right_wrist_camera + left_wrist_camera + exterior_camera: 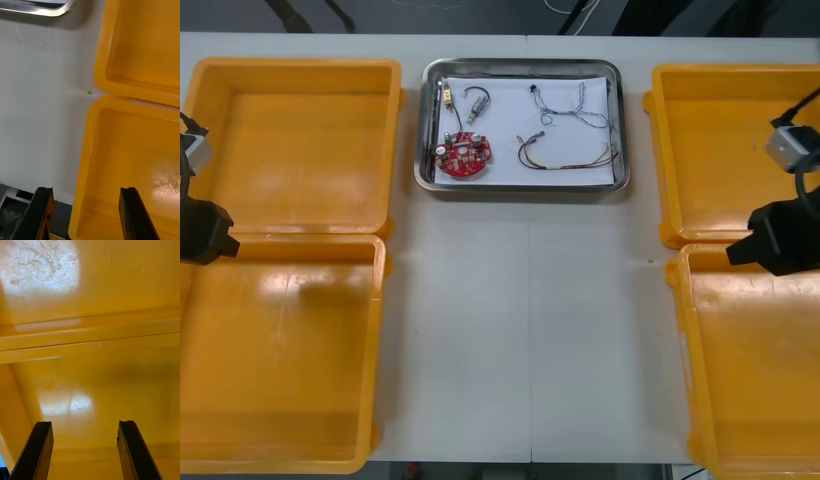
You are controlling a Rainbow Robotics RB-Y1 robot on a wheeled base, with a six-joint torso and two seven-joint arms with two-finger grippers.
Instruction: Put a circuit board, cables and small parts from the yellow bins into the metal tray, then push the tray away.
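Note:
The metal tray (620,120) sits at the table's far middle, white inside. It holds a round red circuit board (464,154), a red and yellow cable (565,155), a blue and white cable (570,104), a black cable (477,96) and a small metal part (449,95). My left gripper (202,232) hangs at the left edge over the left yellow bins (290,130); its fingers (37,452) stand apart, open, over a bare bin floor (97,390). My right gripper (778,240) is open above the near right bin's (135,165) inner wall.
All the yellow bins look bare inside: two at the left (280,360), two at the right (735,140). A corner of the tray (41,9) shows in the right wrist view. Bare table (525,320) lies between the bins.

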